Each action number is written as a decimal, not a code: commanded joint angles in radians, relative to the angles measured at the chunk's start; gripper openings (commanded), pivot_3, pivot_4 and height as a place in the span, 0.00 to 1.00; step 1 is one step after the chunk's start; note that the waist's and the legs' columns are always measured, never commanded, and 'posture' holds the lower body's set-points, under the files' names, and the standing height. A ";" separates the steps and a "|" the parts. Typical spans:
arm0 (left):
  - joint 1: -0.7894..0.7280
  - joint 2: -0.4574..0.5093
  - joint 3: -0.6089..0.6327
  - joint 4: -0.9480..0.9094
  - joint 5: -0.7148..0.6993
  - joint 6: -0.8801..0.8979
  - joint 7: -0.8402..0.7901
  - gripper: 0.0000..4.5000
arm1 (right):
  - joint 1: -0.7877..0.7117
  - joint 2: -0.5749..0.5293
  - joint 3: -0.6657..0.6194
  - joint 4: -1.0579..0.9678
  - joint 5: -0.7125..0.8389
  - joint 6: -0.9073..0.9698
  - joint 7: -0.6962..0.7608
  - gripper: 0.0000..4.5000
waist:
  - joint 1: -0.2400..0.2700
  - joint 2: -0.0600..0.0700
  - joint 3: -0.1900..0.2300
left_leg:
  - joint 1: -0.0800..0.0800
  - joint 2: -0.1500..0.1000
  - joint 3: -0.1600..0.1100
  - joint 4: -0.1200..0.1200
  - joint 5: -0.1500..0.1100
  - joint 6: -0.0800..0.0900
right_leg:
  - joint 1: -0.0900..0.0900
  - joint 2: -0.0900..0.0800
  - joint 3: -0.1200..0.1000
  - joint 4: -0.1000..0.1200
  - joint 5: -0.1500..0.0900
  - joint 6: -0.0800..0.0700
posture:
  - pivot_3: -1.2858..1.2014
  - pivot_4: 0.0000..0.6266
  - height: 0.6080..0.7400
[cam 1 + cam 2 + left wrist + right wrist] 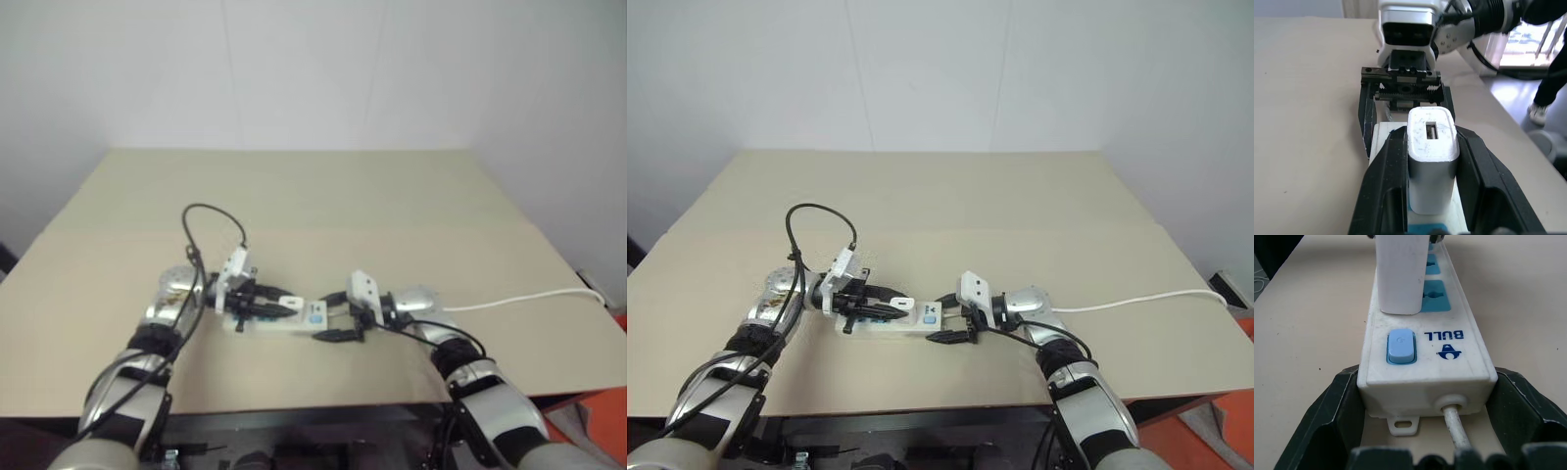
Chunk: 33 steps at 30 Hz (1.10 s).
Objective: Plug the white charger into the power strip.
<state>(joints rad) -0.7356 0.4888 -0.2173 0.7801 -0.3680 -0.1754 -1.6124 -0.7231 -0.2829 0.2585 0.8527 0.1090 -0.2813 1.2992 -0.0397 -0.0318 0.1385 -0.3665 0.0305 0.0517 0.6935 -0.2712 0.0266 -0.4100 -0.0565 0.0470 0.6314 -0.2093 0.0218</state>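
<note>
The power strip (1425,367) reads "BULL"; its button (1401,346) reads "G".

1. The power strip (1420,367) is white, with three light blue socket panels along its top.
2. Near the cable end of the power strip sits a pale blue button (1401,346) with a faint pale mark on it.
3. Beside the button on the power strip, dark blue lettering and a small dark blue logo (1449,351).
4. The white charger (1431,156) is plain white with fine grey scuffs; its end has a small dark slot.
5. The cable (519,297) leaving the power strip is white.
6. The table (323,196) under the power strip is plain beige.
7. The left gripper (1432,196) has black fingers; the right gripper (1420,431) likewise, on a white head.
</note>
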 commanded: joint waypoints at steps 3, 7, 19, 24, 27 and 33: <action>0.044 0.027 -0.022 0.120 0.117 -0.007 0.008 0.22 | 0.039 -0.036 0.011 0.027 -0.052 0.011 0.001 0.76 | 0.001 0.005 -0.003 | 0.007 0.001 -0.001 -0.002 0.000 0.000 | 0.007 0.000 -0.001 -0.002 -0.004 0.005 | 0.52 0.24 1.00; 0.045 0.023 -0.011 0.128 0.112 0.010 0.012 0.22 | 0.039 -0.036 0.012 0.029 -0.054 0.010 -0.003 0.76 | 0.002 0.007 -0.004 | 0.009 0.001 -0.002 -0.003 0.000 0.000 | 0.008 0.000 -0.001 -0.002 -0.006 0.006 | 0.52 0.24 1.00; 0.036 0.002 0.073 0.135 0.092 -0.005 0.028 0.64 | 0.040 -0.032 0.015 0.033 -0.059 0.011 -0.010 0.76 | 0.000 0.008 -0.005 | 0.010 0.001 -0.002 -0.006 0.000 0.000 | 0.008 -0.001 0.001 -0.002 -0.006 0.005 | 0.52 0.24 1.00; 0.025 0.032 0.068 0.080 0.080 0.019 -0.002 1.00 | 0.042 -0.033 0.015 0.034 -0.062 0.012 -0.012 0.76 | -0.001 0.008 -0.005 | 0.009 0.001 -0.001 -0.007 0.000 0.000 | 0.007 -0.001 0.001 -0.003 -0.006 0.005 | 0.52 0.24 1.00; 0.026 0.070 0.050 0.016 0.047 0.065 -0.002 1.00 | 0.040 -0.034 0.015 0.035 -0.061 0.015 -0.012 0.76 | -0.002 0.008 -0.004 | 0.008 0.001 -0.001 -0.007 0.000 0.000 | 0.006 -0.001 0.001 -0.003 -0.006 0.004 | 0.52 0.24 1.00; 0.064 0.194 0.041 -0.167 -0.111 0.167 -0.002 1.00 | 0.029 -0.035 -0.011 0.038 -0.058 0.024 -0.044 0.76 | -0.002 0.004 -0.002 | 0.004 0.002 -0.002 -0.008 0.000 0.000 | 0.003 -0.002 0.000 -0.003 -0.005 0.003 | 0.52 0.24 1.00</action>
<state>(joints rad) -0.6780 0.6522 -0.1765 0.6726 -0.4316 -0.0210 -1.6103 -0.7122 -0.2857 0.2465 0.8472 0.1010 -0.2721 1.2996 -0.0414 -0.0273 0.1366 -0.3620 0.0322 0.0496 0.6859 -0.2715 0.0268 -0.4073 -0.0584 0.0474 0.6280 -0.2145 0.0249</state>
